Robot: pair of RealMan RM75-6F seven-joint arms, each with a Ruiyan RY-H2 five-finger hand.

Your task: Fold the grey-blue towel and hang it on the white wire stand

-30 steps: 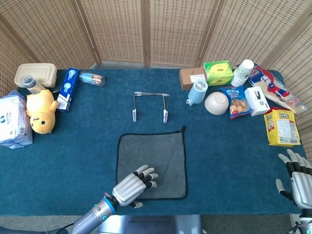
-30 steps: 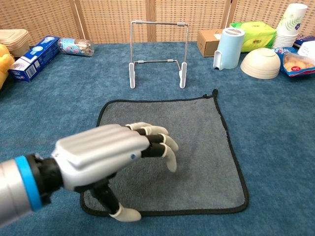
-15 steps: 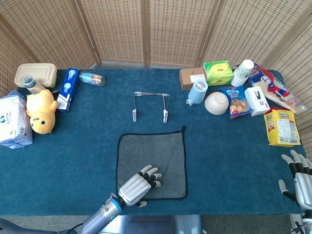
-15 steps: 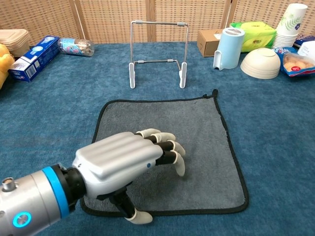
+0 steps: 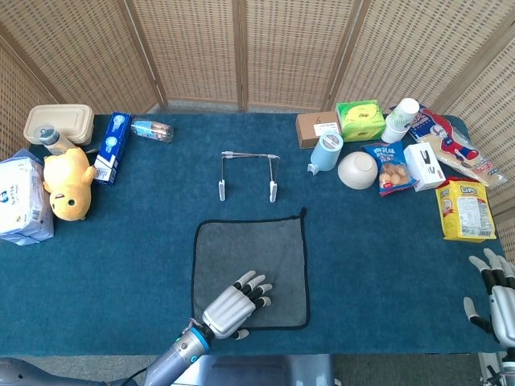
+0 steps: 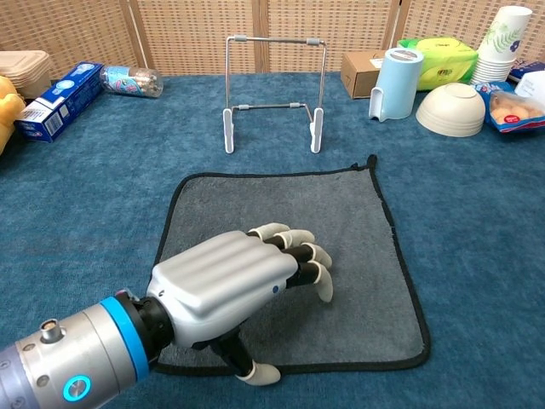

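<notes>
Along the left edge of the head view sit one white tissue pack (image 5: 24, 197), one yellow plush toy (image 5: 67, 182), one beige lidded container (image 5: 58, 123), one blue box (image 5: 112, 147) and one small clear bottle (image 5: 152, 129) lying on its side, all on the blue tablecloth (image 5: 121, 257).

At centre there is a single white wire stand (image 5: 249, 174), upright, with its two feet on the cloth. Just below it in the frame the one grey-blue towel (image 5: 251, 257) lies flat and unfolded, black-edged, apart from the stand. The left hand (image 5: 237, 302) is over the towel's lower left part, palm down, fingers (image 6: 300, 256) curled downward with the tips at the fabric; from the chest view I cannot tell whether they pinch any of it, and the towel shows no lifted edge. The thumb reaches past the near hem.

Upper right holds a crowd: one brown carton (image 5: 318, 128), one green packet (image 5: 360, 119), one light blue jug (image 5: 326, 152), one white bowl (image 5: 357, 170) upside down, a stack of paper cups (image 5: 401, 119), several snack packets and one yellow bag (image 5: 464, 210). None of it lies between towel and stand.

At the lower right corner the right hand (image 5: 500, 296) shows partly, fingers spread, holding nothing.
</notes>
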